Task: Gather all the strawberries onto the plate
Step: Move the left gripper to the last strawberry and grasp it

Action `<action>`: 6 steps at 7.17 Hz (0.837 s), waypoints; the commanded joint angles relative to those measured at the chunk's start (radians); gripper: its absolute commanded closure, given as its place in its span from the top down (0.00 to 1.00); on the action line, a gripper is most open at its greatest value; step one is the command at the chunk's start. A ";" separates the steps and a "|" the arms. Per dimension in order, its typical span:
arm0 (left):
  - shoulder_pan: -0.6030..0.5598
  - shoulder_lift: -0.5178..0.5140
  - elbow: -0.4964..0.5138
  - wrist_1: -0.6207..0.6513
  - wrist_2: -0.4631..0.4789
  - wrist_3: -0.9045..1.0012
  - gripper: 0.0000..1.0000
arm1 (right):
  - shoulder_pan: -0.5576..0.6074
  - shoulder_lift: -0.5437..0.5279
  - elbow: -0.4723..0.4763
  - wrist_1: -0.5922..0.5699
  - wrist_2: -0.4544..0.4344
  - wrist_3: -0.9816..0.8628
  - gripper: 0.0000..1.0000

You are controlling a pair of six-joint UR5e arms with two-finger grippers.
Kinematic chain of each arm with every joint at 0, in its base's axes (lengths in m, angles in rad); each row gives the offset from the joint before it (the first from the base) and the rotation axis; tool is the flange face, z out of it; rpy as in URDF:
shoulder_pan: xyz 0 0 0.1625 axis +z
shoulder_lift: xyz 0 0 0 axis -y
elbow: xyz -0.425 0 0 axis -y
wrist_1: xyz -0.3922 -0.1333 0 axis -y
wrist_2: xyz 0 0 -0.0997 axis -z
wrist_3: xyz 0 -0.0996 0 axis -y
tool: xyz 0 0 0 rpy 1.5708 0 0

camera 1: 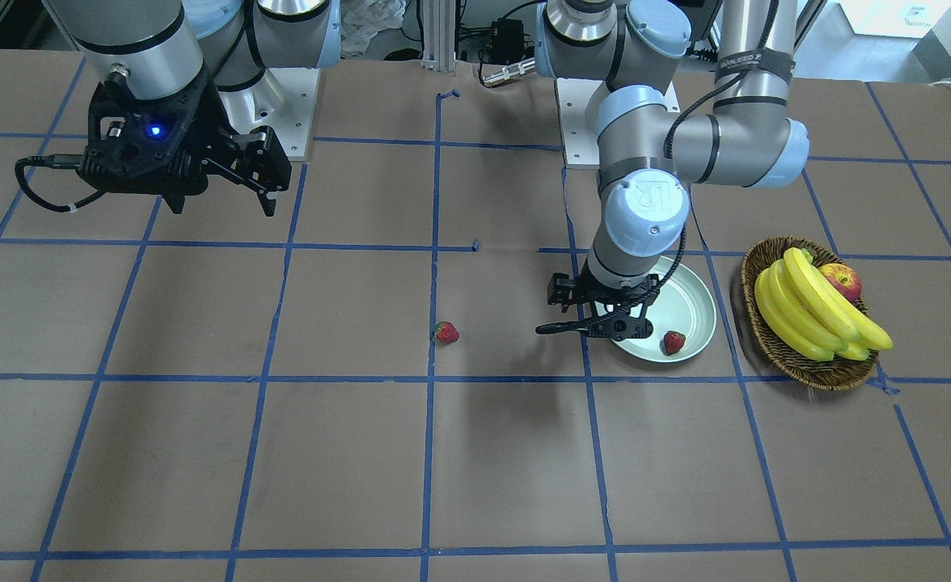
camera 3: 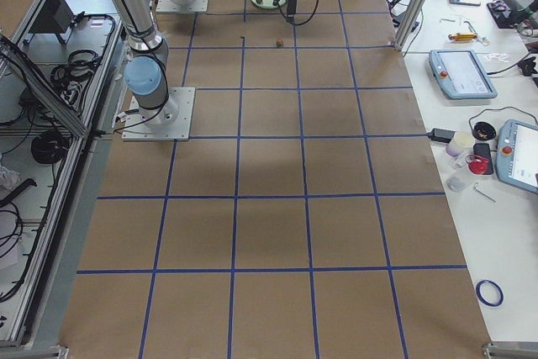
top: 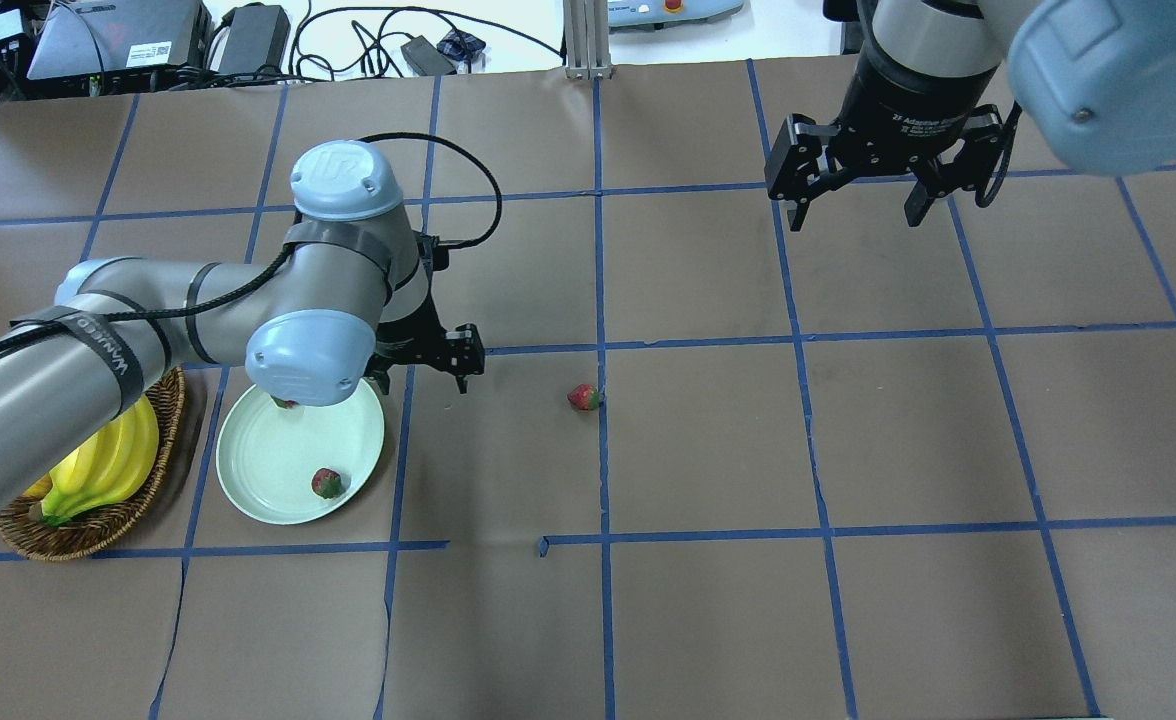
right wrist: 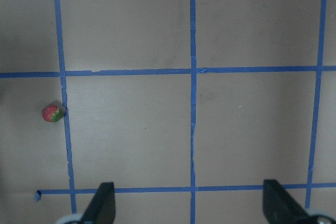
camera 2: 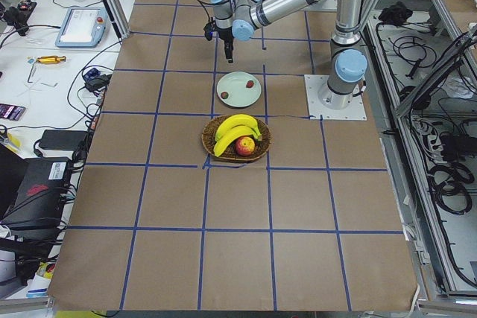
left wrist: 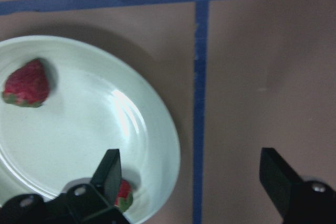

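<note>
While the plate [left wrist: 79, 145] seemingly holds two strawberries [left wrist: 26, 83], a third strawberry [camera 1: 445, 331] lies on the counter [camera 1: 524, 469]; left gripper [left wrist: 188, 161] and right gripper [top: 856, 215] jaws gape wide.

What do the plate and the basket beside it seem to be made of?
The plate: pale mint green and glossy, probably glazed ceramic or hard plastic. The left wrist view shows a bright highlight on it. The basket: brown woven wicker with a matte finish. Its braided strands are visible.
</note>
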 commanded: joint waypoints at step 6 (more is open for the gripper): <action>-0.184 -0.173 0.052 0.198 -0.121 -0.368 0.76 | 0.001 0.000 0.002 0.000 0.002 0.000 1.00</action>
